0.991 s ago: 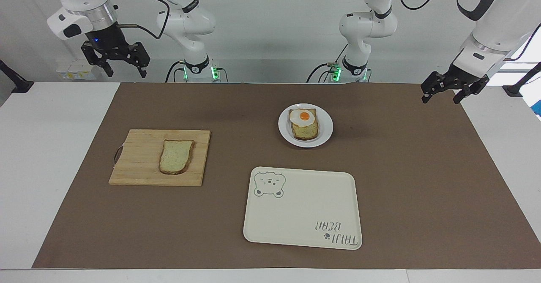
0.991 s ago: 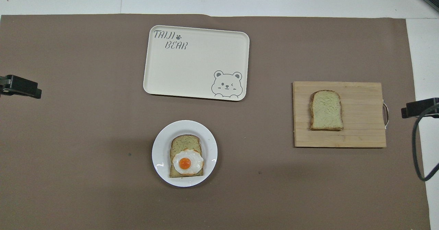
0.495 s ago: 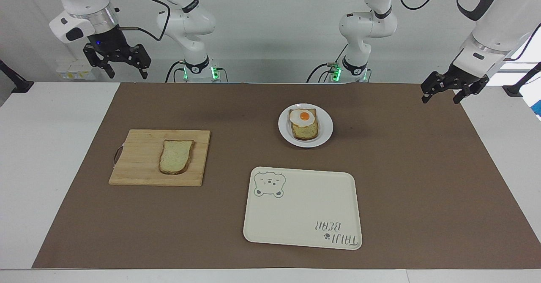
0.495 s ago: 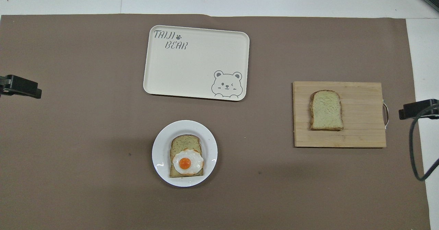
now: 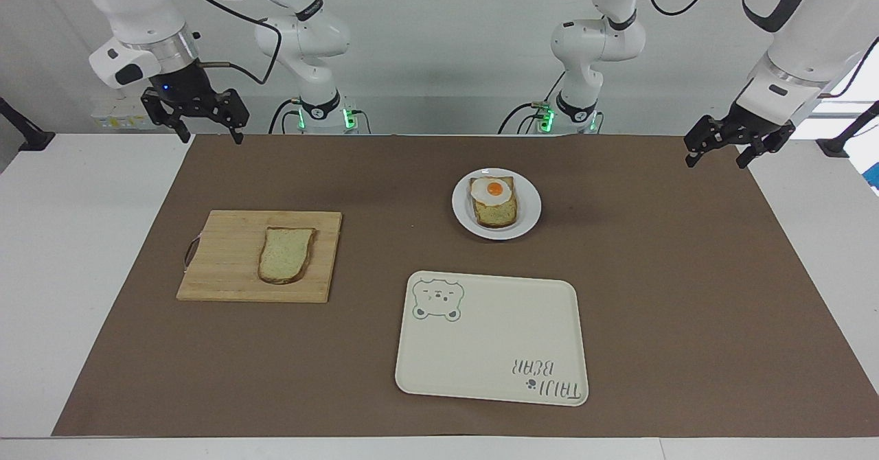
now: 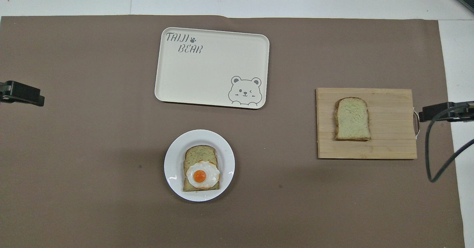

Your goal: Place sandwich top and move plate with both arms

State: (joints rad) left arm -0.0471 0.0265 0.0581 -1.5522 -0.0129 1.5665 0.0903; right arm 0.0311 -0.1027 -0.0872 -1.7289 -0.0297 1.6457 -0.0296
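The sandwich top [image 5: 286, 254] lies flat on a wooden cutting board [image 5: 226, 268] toward the right arm's end; it also shows in the overhead view [image 6: 352, 119]. The white plate [image 5: 527, 221] holds a bread slice topped with a fried egg [image 5: 493, 189] and sits near the robots at mid-table; the plate also shows in the overhead view [image 6: 174, 166]. My right gripper [image 5: 209, 136] is open and empty, up in the air over the mat's edge beside the board's handle end [image 6: 426, 113]. My left gripper [image 5: 715, 161] is open and empty, waiting over the mat's edge at the left arm's end [image 6: 26, 94].
A cream tray with a bear drawing [image 5: 494, 350] lies farther from the robots than the plate, also seen in the overhead view [image 6: 211, 77]. A brown mat [image 5: 687, 295] covers the table. The board's metal handle [image 5: 190, 252] points toward the right arm's end.
My right gripper has come down a little and moved toward the cutting board's handle end. The left arm, bread, plate and tray have not moved.
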